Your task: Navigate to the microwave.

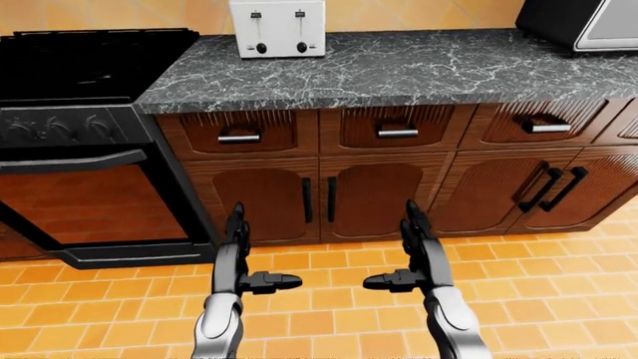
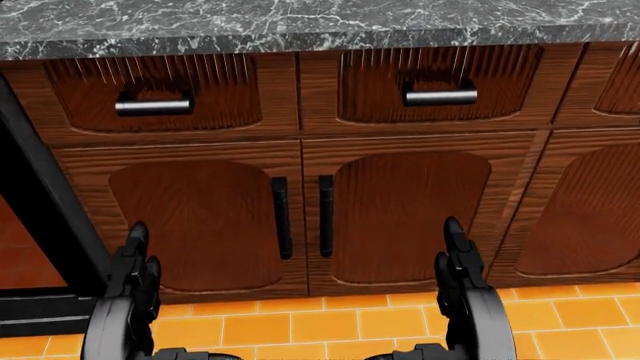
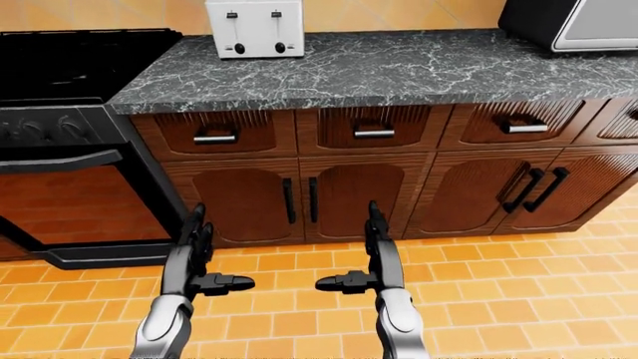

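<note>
At the top right corner of the left-eye view, the microwave (image 1: pixel 583 22) sits on a dark marbled countertop (image 1: pixel 399 67), only partly in frame. A white two-slot toaster (image 1: pixel 277 28) stands on the same countertop near top centre. A black oven range (image 1: pixel 84 142) fills the left side. Wooden drawers and cabinet doors (image 1: pixel 329 198) run below, above an orange tiled floor (image 1: pixel 538 299). The left hand (image 1: pixel 239 265) and right hand (image 1: pixel 416 262) both hang low, fingers spread and empty, thumbs pointing toward each other.

Dark microwave (image 1: pixel 583 24) on countertop, upper right corner
</note>
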Controlling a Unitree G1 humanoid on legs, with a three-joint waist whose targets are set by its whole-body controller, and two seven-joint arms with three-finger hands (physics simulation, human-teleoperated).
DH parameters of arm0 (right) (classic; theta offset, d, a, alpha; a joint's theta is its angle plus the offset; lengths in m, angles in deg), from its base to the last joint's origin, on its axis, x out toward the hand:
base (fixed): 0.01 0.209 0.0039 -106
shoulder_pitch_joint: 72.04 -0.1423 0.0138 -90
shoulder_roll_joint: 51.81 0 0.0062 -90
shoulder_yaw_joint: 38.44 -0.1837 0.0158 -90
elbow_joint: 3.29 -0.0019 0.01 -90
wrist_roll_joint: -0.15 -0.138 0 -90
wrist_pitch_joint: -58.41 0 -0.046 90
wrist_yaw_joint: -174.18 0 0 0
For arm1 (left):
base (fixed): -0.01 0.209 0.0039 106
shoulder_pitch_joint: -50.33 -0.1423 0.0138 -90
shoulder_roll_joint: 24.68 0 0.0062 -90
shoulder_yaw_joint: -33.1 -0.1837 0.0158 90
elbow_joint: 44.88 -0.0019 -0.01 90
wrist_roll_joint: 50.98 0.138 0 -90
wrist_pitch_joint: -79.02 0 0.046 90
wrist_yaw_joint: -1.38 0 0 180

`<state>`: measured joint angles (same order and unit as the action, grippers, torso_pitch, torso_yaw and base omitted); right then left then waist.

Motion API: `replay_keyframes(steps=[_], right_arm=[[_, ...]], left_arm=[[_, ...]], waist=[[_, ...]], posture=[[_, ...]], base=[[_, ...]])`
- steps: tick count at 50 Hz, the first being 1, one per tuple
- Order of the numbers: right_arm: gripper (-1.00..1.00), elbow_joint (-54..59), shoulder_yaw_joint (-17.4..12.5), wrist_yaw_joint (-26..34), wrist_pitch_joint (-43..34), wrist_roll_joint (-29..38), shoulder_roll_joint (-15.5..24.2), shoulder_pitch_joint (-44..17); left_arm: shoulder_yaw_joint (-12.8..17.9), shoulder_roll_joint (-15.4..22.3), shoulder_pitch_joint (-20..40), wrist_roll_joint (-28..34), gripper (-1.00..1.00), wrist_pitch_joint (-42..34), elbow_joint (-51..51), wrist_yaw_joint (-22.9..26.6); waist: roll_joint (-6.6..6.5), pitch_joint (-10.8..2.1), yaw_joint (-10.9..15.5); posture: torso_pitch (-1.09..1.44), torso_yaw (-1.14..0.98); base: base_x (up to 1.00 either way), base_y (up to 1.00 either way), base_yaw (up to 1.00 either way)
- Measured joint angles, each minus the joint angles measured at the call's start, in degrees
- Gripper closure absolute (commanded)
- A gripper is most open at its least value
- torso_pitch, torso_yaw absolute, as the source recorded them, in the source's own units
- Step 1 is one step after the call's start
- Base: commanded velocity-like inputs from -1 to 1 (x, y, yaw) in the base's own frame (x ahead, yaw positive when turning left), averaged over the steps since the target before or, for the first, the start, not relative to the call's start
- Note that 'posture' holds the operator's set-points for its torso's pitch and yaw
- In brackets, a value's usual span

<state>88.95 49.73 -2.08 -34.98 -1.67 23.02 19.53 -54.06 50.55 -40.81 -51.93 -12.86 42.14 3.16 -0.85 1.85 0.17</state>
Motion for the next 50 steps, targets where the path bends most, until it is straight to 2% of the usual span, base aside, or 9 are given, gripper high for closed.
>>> replay_keyframes(steps=[8,10,13,21,25,35,41,47,50], right_arm=[[-1.00,-0.8,-0.4,-0.4,0.7,0.0,0.2,-0.5],[-1.00,-0.5,-0.9,-0.5,0.4,0.0,0.5,-0.1],[-1.00,0.0,-1.3,-0.8,-0.2,0.0,0.5,0.4],[-1.00,-1.0,-1.0,-0.7,0.7,0.0,0.3,-0.4],[-1.00,0.2,0.7,0.0,0.3,0.0,-0.2,0.0],[-1.00,-0.9,-0.4,-0.3,1.3,0.1,0.3,-0.3],[-1.00,-0.9,-1.1,-0.7,-0.1,0.2,0.5,0.7],[-1.00,-2.0,-1.1,-0.6,0.5,0.1,0.5,0.1],[-1.00,-0.7,0.3,-0.3,0.5,0.1,-0.3,0.1]], left_arm=[[-0.5,-0.2,0.5,0.0,-1.00,0.5,0.7,0.3],[-1.1,-0.6,0.3,0.0,-1.00,0.4,0.1,0.4],[-1.5,-0.6,-0.1,0.0,-1.00,-0.1,-0.4,0.7],[-1.1,-0.2,0.6,-0.1,-1.00,0.7,0.9,0.6],[0.4,0.2,-0.1,0.0,-1.00,0.2,-0.1,0.0],[-0.6,-0.3,0.5,0.0,-1.00,0.4,0.6,0.3],[-1.4,-0.6,0.1,0.0,-1.00,-0.2,-0.2,0.7],[-1.2,-0.5,0.5,0.0,-1.00,0.6,1.0,0.6],[0.0,0.1,0.2,0.0,-1.00,0.4,0.1,0.3]], waist=[[4.58,0.05,-0.6],[3.43,0.32,-1.2],[3.84,-0.43,-1.3],[-3.21,-0.51,-0.9],[-1.80,-0.24,0.2],[4.53,0.03,-0.8],[3.25,-0.37,-1.4],[-3.05,-0.19,-1.3],[-2.83,-0.30,-0.1]], posture=[[0.00,0.00],[0.00,0.00],[0.00,0.00],[0.00,0.00],[0.00,0.00],[0.00,0.00],[0.00,0.00],[0.00,0.00],[0.00,0.00]], base=[[0.00,0.35,0.00],[0.00,0.34,0.00],[0.00,0.35,0.00],[0.00,0.35,0.00],[0.00,0.34,0.00],[0.00,0.35,0.00],[0.00,0.34,0.00],[0.00,0.34,0.00],[0.00,0.34,0.00]])
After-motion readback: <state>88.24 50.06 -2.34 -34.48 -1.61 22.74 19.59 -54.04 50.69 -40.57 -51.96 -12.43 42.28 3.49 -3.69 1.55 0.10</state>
